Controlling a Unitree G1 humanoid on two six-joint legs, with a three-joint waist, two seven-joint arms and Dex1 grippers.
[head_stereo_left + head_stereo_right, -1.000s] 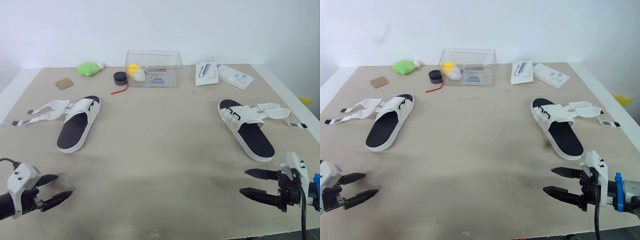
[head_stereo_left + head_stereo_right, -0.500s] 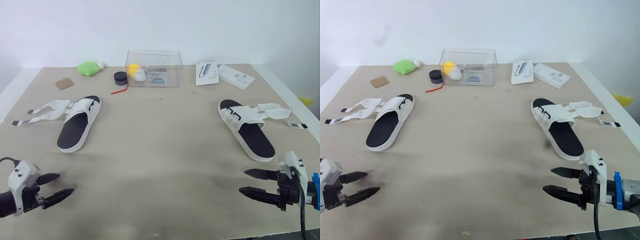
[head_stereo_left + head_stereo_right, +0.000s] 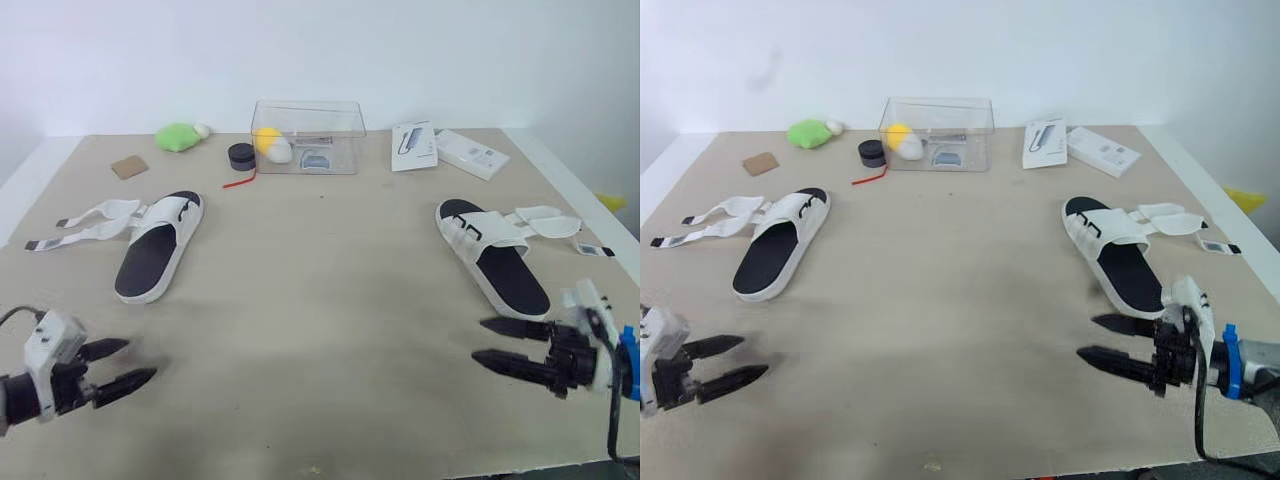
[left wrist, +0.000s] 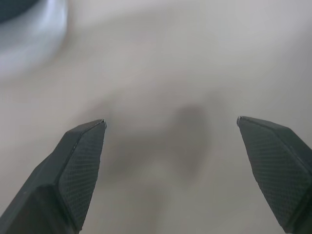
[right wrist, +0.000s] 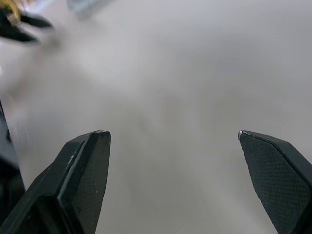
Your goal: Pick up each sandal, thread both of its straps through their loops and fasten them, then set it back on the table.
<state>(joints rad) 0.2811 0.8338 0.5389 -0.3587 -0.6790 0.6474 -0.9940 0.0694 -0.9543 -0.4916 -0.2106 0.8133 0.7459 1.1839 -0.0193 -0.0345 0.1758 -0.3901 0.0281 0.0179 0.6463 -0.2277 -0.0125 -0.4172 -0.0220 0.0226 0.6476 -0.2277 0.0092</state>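
Note:
Two white sandals with black footbeds lie flat on the beige table. The left sandal [image 3: 155, 255] has its two straps [image 3: 85, 220] undone and spread out to the left. On the right sandal [image 3: 495, 262], the loose straps [image 3: 550, 222] trail to the right. My left gripper [image 3: 140, 360] hovers open near the table's front left, well short of the left sandal, whose edge [image 4: 29, 29] appears in the left wrist view. Just in front of the right sandal's heel, my right gripper [image 3: 478, 340] is open and holds nothing.
A clear plastic box [image 3: 306, 135] with small items stands at the back centre. Beside it are a black round object [image 3: 240, 155], a green toy [image 3: 177, 136] and a cardboard square [image 3: 128, 167]. Two white packages [image 3: 413, 145] [image 3: 472, 153] lie at the back right.
My right gripper has moved forward, closer to the right sandal's heel. My left gripper has crept slightly forward and right. Both stay open; the sandals have not moved.

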